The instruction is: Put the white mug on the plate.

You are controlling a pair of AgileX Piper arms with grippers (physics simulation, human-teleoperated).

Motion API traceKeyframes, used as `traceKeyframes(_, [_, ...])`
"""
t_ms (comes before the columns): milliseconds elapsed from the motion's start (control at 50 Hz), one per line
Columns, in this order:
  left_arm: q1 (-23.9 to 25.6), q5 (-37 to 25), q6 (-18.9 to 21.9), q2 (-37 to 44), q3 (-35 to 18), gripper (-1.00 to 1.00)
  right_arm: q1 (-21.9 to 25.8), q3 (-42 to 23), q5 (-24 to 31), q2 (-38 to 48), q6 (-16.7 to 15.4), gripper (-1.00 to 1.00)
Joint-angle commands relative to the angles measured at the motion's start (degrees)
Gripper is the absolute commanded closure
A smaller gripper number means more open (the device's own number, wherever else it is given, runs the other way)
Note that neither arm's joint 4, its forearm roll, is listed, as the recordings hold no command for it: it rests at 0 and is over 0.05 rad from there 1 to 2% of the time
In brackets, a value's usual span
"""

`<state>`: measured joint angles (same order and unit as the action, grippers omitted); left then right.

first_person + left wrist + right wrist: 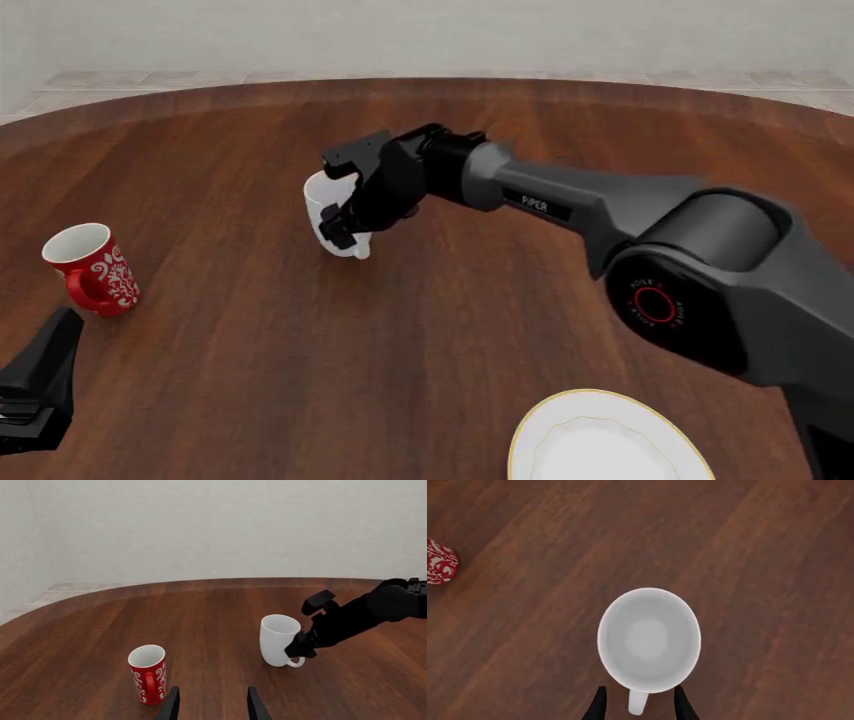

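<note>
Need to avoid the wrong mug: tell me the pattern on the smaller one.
The red mug carries white swirl markings and a white interior; clearest in the left wrist view.

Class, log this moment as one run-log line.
right gripper: open, straddling white mug handle | left gripper: open, idle | plate: bare

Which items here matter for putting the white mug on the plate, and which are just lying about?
Part of the job:
- white mug, upright, handle between the right gripper's fingers
- plate, near edge, nothing on it

Just lying about:
- red mug, upright
- left gripper, idle, open
</note>
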<state>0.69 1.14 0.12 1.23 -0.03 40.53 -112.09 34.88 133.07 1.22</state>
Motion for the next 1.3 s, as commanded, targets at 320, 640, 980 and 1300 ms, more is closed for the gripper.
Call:
traceKeyframes(320, [0.2, -0.3, 0.0, -0.3, -0.1, -1.0, 0.0, 0.2, -2.0, 2.1, 1.5, -1.0])
traceKeyframes(640, [0.2, -0.3, 0.0, -0.3, -0.1, -1.0, 0.0, 0.9, -1.6, 0.9, 1.2, 1.0])
traceKeyframes(980, [0.2, -0.3, 0.0, -0.3, -0.1, -1.0, -0.7, 3.3, 0.5, -4.8, -0.8, 1.0])
traceKeyframes(1300, [0.2, -0.3, 0.1, -0.3, -0.1, -1.0, -0.1, 9.9, 2.2, -14.0, -2.8, 1.0])
